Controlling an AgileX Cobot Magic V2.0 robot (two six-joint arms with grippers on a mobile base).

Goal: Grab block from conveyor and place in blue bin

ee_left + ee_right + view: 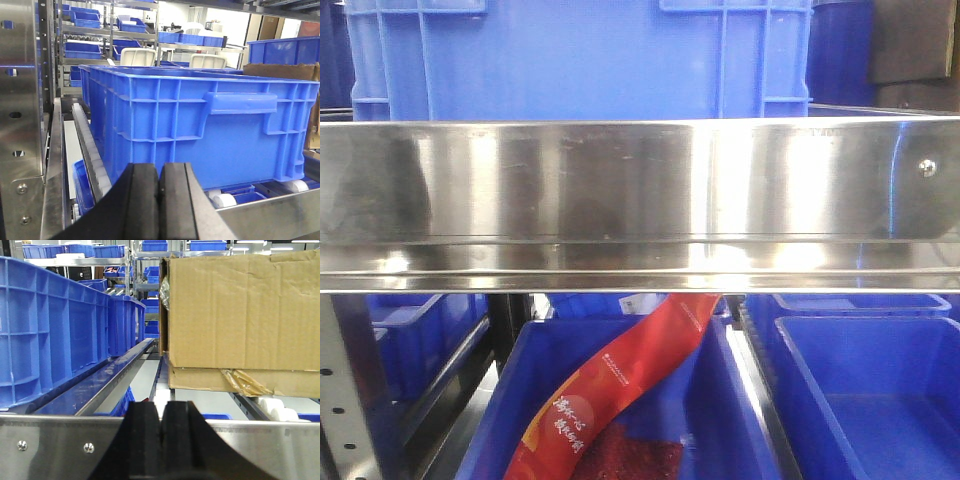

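Note:
Neither the block nor the conveyor shows in any view. A large blue bin [200,125] stands on shelf rollers right ahead of my left gripper [159,172], which is shut with its black pads pressed together and nothing between them. That same big blue bin [580,60] rises above a steel rail in the front view. My right gripper [161,410] is also shut and empty, just behind a steel shelf rail [60,440], with another blue bin [45,335] to its left. No gripper appears in the front view.
A cardboard box [240,315] sits on rollers ahead right of the right gripper. A wide steel rail [640,200] crosses the front view. Below it, a blue bin [720,400] holds a red packet [620,390], with another blue bin [870,390] beside. A steel upright [20,125] stands left.

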